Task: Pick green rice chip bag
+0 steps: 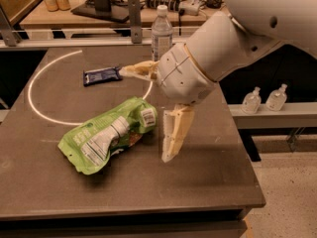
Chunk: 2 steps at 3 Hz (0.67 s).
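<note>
The green rice chip bag [106, 135], crumpled lime-green foil with white label panels, lies on the dark table [208, 177] left of centre. My gripper [143, 115] is open wide just above the bag's right end. One cream finger [132, 71] points left toward the blue wrapper. The other finger [173, 135] points down, right beside the bag's right edge. The gripper holds nothing.
A small dark blue wrapper [101, 75] lies behind the bag. A clear water bottle [162, 26] stands at the table's back edge. A white arc [34, 100] is marked on the table. Two small bottles [263, 99] stand on a ledge to the right.
</note>
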Available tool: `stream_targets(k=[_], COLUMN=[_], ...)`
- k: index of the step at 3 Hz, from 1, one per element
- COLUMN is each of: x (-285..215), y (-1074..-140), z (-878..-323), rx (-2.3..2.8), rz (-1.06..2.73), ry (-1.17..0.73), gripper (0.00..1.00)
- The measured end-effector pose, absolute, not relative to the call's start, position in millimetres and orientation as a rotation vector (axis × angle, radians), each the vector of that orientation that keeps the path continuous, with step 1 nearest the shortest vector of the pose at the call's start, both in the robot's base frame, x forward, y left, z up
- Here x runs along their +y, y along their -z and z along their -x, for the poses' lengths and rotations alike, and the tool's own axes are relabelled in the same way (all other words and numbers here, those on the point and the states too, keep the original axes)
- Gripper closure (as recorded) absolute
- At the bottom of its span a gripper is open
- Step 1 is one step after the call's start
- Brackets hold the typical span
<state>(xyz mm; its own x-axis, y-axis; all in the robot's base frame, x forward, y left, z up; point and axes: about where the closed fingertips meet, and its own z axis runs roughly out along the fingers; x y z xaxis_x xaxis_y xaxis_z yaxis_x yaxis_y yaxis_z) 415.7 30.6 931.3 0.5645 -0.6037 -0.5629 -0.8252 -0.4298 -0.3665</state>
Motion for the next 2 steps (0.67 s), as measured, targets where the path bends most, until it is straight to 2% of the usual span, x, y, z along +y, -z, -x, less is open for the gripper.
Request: stream_targets(k=[2], x=[51.0], y=[-877.0], z=[-453.2], rx=[1.118], rz=[2.262], ry=[-0.503], gripper=[0.0])
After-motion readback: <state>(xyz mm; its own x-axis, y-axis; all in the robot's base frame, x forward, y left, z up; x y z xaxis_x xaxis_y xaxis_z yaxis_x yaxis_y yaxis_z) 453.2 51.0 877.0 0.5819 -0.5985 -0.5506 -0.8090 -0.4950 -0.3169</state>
